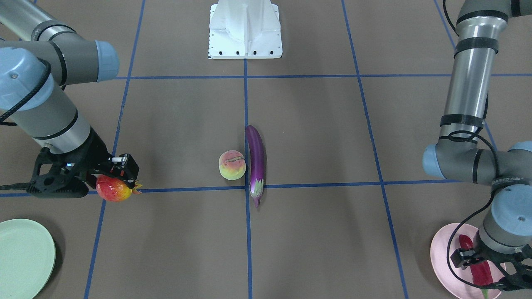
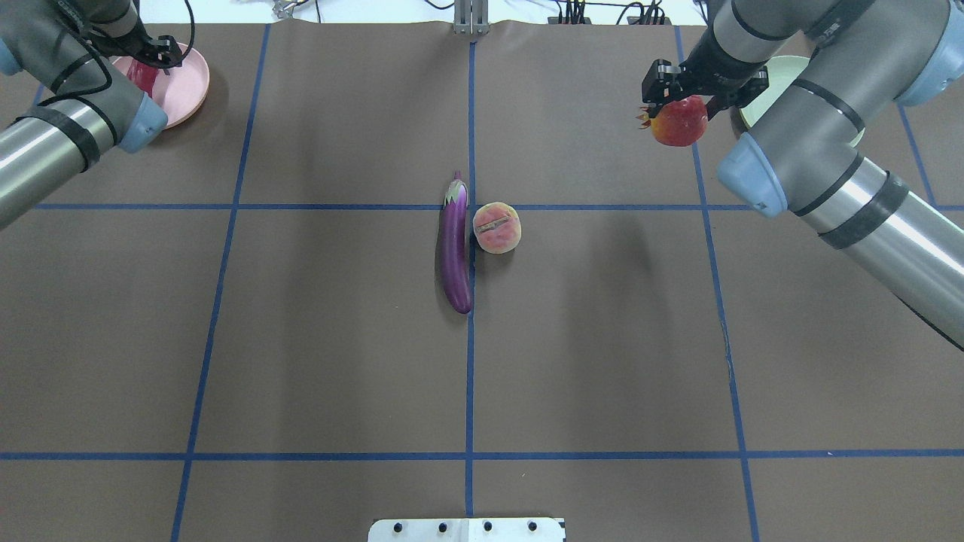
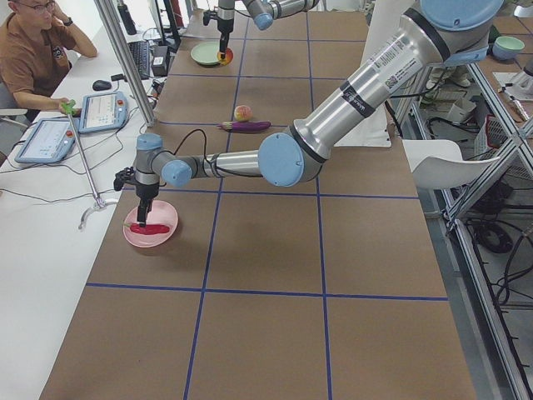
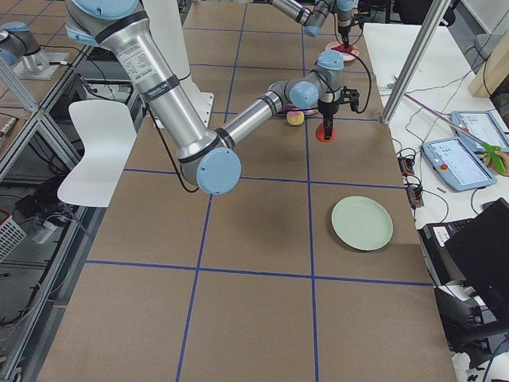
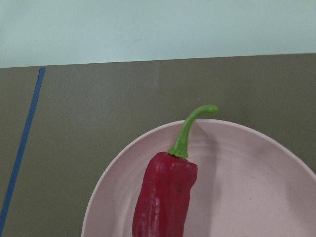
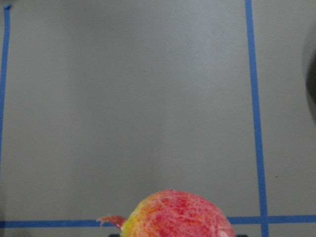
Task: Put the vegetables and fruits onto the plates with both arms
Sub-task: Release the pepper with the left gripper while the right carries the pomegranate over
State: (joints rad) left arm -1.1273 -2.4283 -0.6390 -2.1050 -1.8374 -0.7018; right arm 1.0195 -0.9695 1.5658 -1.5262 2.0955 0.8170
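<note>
My right gripper [image 1: 117,179] is shut on the red-orange pomegranate [image 1: 114,189] and holds it above the table, short of the mint green plate [image 1: 25,257]. It also shows in the overhead view [image 2: 679,122]. My left gripper [image 1: 483,270] is down over the pink plate [image 1: 440,257], with its fingers open above the red chili pepper [image 1: 480,268]. The chili pepper [image 5: 163,197] lies on the plate [image 5: 247,187] with its green stem pointing outward. The purple eggplant [image 1: 256,160] and the peach [image 1: 232,165] lie side by side at the table's middle, far from both grippers.
The white base block [image 1: 245,29] stands at the robot's side of the table. Blue tape lines [image 1: 246,104] grid the brown surface. An operator [image 3: 33,50] sits at a side desk with tablets beyond the pink plate's end.
</note>
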